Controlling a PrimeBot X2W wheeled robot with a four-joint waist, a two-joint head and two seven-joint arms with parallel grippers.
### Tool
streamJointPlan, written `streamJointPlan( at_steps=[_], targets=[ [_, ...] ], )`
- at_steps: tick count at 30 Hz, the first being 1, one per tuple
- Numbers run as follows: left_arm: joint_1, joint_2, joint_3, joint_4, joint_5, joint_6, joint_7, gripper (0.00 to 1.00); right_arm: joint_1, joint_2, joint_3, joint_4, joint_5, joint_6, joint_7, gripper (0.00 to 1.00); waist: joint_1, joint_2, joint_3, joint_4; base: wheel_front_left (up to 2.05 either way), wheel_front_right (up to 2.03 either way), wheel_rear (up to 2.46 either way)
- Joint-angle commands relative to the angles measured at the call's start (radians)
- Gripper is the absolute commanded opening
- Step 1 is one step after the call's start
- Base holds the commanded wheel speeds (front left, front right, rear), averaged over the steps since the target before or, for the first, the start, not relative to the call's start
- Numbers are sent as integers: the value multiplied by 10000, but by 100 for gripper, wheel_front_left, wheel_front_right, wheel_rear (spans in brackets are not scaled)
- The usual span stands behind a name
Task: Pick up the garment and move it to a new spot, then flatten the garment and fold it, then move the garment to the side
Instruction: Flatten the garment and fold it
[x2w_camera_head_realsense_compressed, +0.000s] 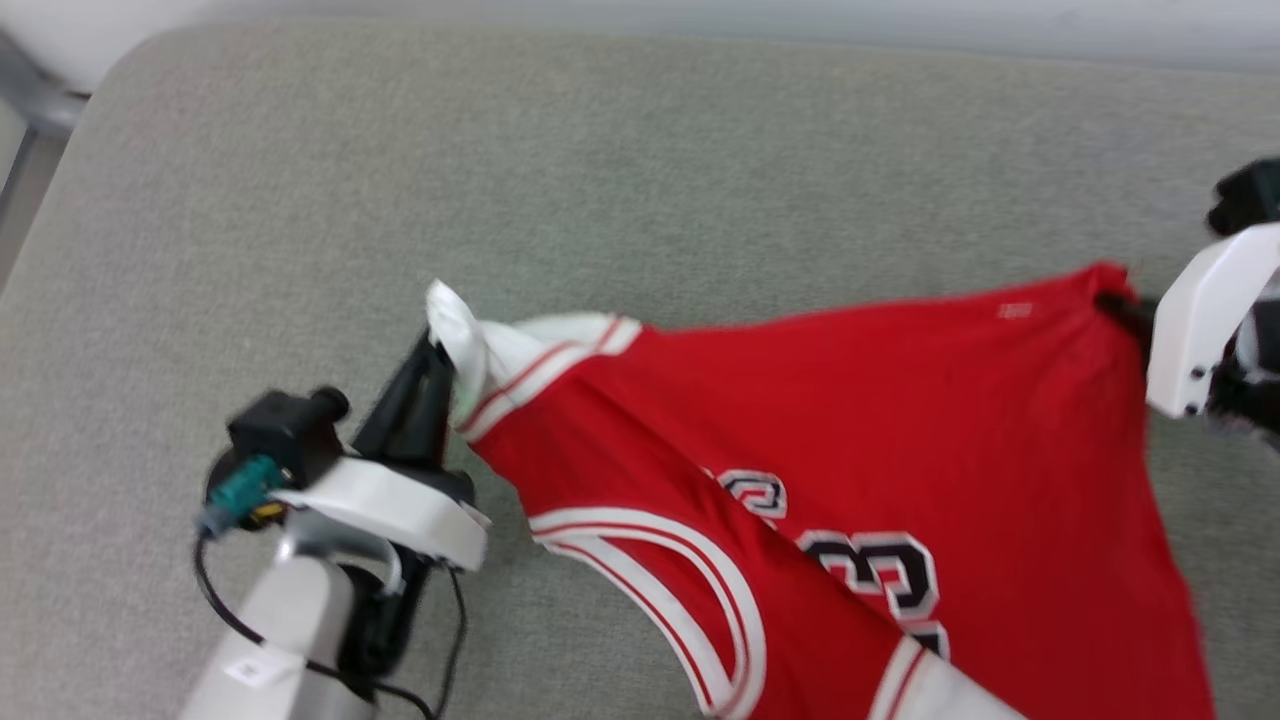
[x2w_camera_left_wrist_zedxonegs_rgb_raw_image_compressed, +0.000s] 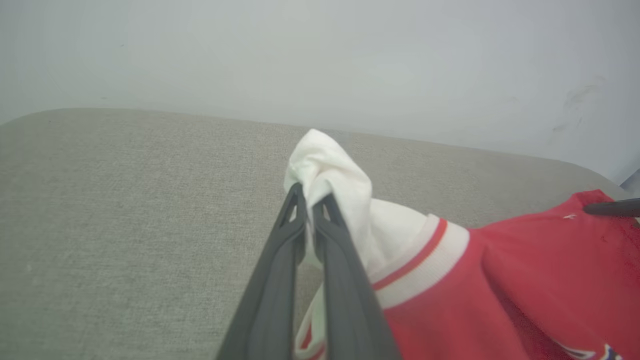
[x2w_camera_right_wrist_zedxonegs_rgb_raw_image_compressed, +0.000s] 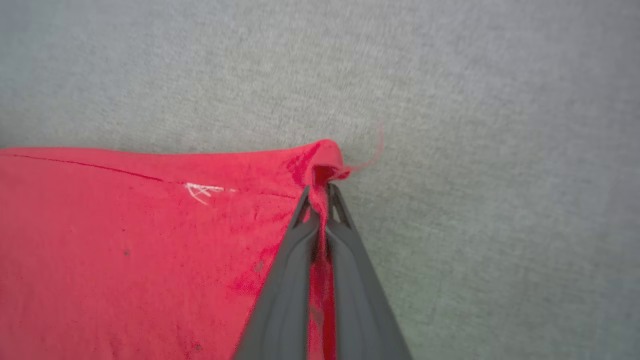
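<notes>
In the head view, you have the garment (x2w_camera_head_realsense_compressed: 900, 420), a bright red basketball jersey of thin fabric with white sleeves, red-and-white striped trim and black white-outlined numerals. It is stretched between your two arms over the wide grey-green woven cushion (x2w_camera_head_realsense_compressed: 500, 180). Its upper edge runs taut from left to right, and the rest spreads toward the bottom of the view. Your left gripper (x2w_camera_head_realsense_compressed: 435, 350) is pressed together on the white corner at the garment's left end. Your right gripper (x2w_camera_head_realsense_compressed: 1125, 305) meets the red corner at the far right, mostly hidden behind its pale housing.

In the left wrist view, your left gripper (x2w_camera_left_wrist_zedxonegs_rgb_raw_image_compressed: 310, 195) pinches a bunched wad of white fabric (x2w_camera_left_wrist_zedxonegs_rgb_raw_image_compressed: 325, 160). The striped trim and red cloth trail off to the right. The right gripper (x2w_camera_left_wrist_zedxonegs_rgb_raw_image_compressed: 592, 208) touches the far red corner. A plain pale wall (x2w_camera_left_wrist_zedxonegs_rgb_raw_image_compressed: 350, 60) stands behind the cushion.

In the right wrist view, your right gripper (x2w_camera_right_wrist_zedxonegs_rgb_raw_image_compressed: 320, 192) clamps a fold of the red corner. The cloth spreads leftward, with a small white mark (x2w_camera_right_wrist_zedxonegs_rgb_raw_image_compressed: 202, 190) near its edge. A loose red thread (x2w_camera_right_wrist_zedxonegs_rgb_raw_image_compressed: 372, 152) curls off the corner.
</notes>
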Motion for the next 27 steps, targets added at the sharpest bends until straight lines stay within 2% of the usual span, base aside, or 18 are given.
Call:
streamJointPlan(
  at_steps=[1,5,12,22,27],
  targets=[
    [-421,241,169,54,-13,-53,105,0,-311,35,-207,-30,-163,-15,-431,0,-1,-1,-377,-374,0,0,0],
    [-1311,677,443,356,-82,-152,446,0,-649,242,-514,204,-544,-16,-1085,0,-1,-1,-708,-832,0,0,0],
    [-3539,1171,754,1177,-243,-368,1150,0,-1704,531,-1048,459,-1567,-18,-2433,0,-1,-1,-603,-1423,0,0,0],
    [-7861,1664,860,2877,230,-308,1557,0,-4753,1001,-2349,1060,-3199,-22,-4088,0,-1,-1,480,-1804,0,0,0],
    [-9913,1715,776,3705,386,-513,1359,0,-6420,1034,-2885,1200,-4031,-30,-4735,0,-1,-1,1241,-1774,0,0,0]
  ],
)
